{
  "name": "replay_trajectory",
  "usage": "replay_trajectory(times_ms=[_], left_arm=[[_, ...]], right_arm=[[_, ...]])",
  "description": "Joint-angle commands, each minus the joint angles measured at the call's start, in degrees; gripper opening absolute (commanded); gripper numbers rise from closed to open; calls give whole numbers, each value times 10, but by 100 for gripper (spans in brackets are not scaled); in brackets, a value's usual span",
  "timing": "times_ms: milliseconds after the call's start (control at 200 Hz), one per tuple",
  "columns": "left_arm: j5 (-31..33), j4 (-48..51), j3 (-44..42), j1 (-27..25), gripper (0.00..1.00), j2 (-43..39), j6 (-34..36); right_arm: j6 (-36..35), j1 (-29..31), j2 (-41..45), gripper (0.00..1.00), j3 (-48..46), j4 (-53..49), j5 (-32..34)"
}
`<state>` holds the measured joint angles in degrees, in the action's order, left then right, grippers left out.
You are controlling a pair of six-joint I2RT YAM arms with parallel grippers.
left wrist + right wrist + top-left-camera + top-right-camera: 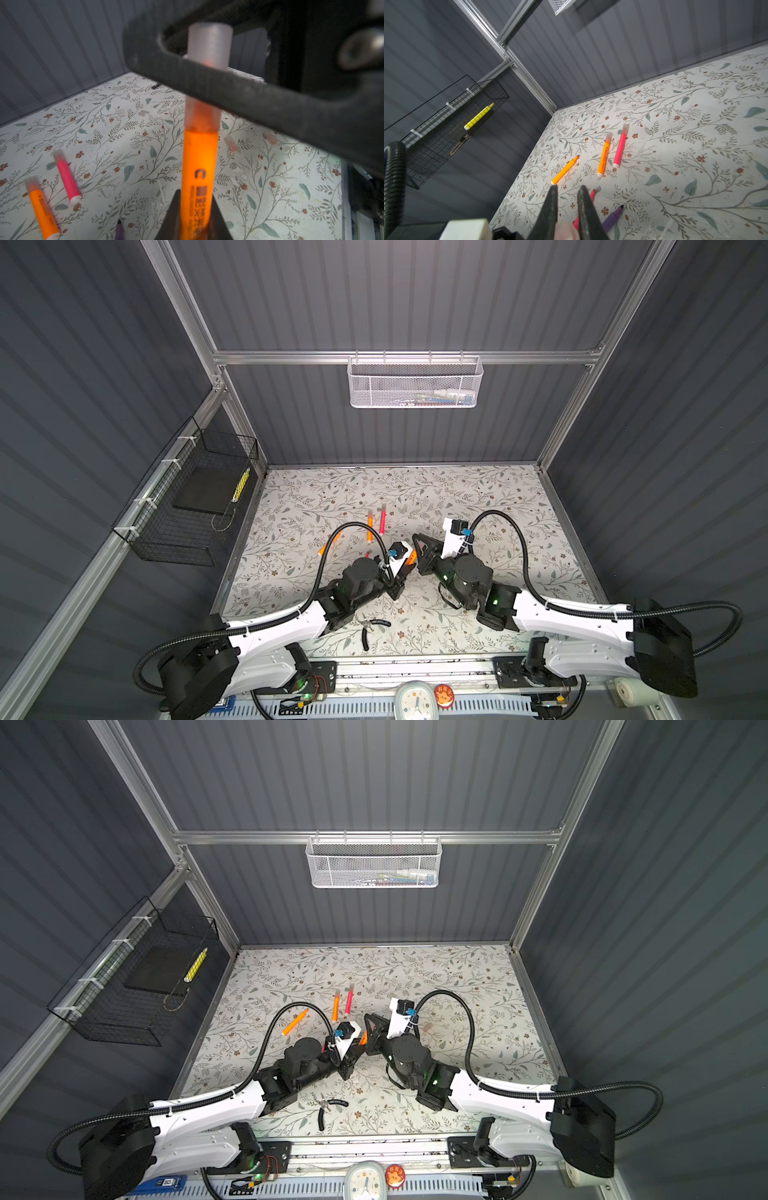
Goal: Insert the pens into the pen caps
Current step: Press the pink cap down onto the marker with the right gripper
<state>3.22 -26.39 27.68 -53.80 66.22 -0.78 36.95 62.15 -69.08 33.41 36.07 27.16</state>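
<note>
Pinches the barrel of an orange highlighter (197,158) in the left gripper (195,197); squeezes the frosted cap (208,45) over its tip in the right gripper (569,188). Mid-frame in both top views, above the floral mat (478,497). Just above centre, side by side: a capped orange highlighter (369,529) and a capped pink highlighter (382,522). Left of centre, an uncapped orange pen (295,1022). Close by the grippers, a purple pen (612,218) and a pink-red pen (592,194), both uncapped. On the mat, a loose cap (230,143) and a second loose cap (270,138). Below centre, black-handled pliers (365,639).
</note>
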Motion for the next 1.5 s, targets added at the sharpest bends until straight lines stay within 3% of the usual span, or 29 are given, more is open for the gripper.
replay_trajectory(times_ms=[0, 130, 380, 525, 805, 1005, 1105, 1231, 1381, 1491], left_arm=[[105, -91, 73, 64, 0, -30, -77], [18, -74, 101, 138, 0, -39, -123], [-15, -68, 135, 148, 0, -45, -117], [27, -85, 125, 148, 0, -46, -107], [173, -225, 67, 117, 0, -36, -48], [188, -285, 56, 91, 0, -23, -24], [173, -268, 64, 91, 0, -24, -33], [114, -203, 92, 121, 0, -32, -85], [63, -162, 113, 154, 0, -49, -119], [-17, -150, 129, 193, 0, -52, -172]], right_arm=[[-12, 41, -18, 0, -56, -7, -149], [-24, 45, -15, 0, -92, 48, -187], [-49, 53, 7, 0, -138, 102, -228], [-23, 58, 14, 0, -124, 62, -187], [133, 81, -71, 0, -15, -114, -78], [152, 90, -89, 0, 26, -159, -61], [146, 90, -90, 0, 33, -172, -56], [109, 99, -103, 0, 15, -112, -71], [62, 146, -97, 0, -5, -90, -23], [20, 173, -93, 0, -27, -43, -1]])
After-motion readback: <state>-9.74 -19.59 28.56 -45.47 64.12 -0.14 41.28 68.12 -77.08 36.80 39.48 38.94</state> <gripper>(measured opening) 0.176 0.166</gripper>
